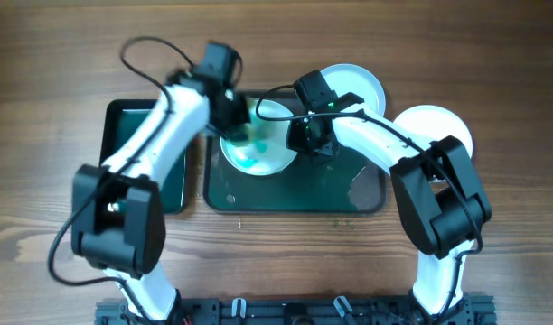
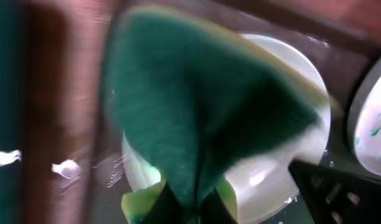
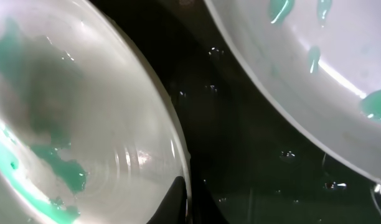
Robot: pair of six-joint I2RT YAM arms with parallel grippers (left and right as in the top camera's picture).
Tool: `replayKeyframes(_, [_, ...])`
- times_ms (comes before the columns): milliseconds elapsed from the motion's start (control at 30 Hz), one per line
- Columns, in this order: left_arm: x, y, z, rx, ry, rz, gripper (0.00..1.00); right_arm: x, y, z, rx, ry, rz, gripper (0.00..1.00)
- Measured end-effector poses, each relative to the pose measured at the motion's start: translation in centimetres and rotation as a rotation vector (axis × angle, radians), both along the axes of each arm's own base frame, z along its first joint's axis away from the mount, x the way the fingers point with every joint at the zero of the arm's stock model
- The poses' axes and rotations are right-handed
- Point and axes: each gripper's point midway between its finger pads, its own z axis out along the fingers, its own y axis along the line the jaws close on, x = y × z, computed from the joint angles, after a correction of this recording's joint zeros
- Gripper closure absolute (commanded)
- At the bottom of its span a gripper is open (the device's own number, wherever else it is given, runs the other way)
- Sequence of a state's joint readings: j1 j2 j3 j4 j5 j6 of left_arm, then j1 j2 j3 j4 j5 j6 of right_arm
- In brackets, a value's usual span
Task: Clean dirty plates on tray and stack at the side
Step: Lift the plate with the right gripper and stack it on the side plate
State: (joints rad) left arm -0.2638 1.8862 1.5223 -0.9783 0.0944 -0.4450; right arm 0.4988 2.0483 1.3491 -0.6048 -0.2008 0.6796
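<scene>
The large grey-green tray (image 1: 295,197) is the landmark. On its left half lies 1 white plate (image 1: 258,155), smeared with teal. The left gripper (image 1: 233,117) hangs over that plate's far-left edge, clenched on a green-and-yellow sponge (image 2: 197,112) that is held in the air above the plate. The right gripper (image 1: 310,140) is at the plate's right rim and pinches it, 1 dark finger (image 3: 170,200) lying over the edge. A second plate (image 1: 353,83), with teal drips, overlaps the tray's far rim. A third plate (image 1: 435,126) rests on the wooden table (image 1: 42,90) just right of the tray. A smaller dark tray (image 1: 121,126) lies left of it.
</scene>
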Motion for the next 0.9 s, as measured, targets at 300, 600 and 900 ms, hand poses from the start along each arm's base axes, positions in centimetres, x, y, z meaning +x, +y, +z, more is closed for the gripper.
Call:
replayKeyframes(300, [0.6, 8.9, 5.7, 0.055, 0.014, 0.207, 0.96, -0.9, -1.8, 7.0, -0.263, -0.266, 0.162, 0.96])
replayKeyframes(600, [0.4, 9.0, 5.6, 0.056, 0.023, 0.208, 0.96, -4.9, -2.2, 19.7, -0.96, -0.839, 0.263, 0.96])
replayKeyframes(900, [0.4, 8.9, 5.6, 0.057, 0.024, 0.207, 0.96, -7.0, -0.7, 25.4, -1.208, -1.104, 0.256, 0.96])
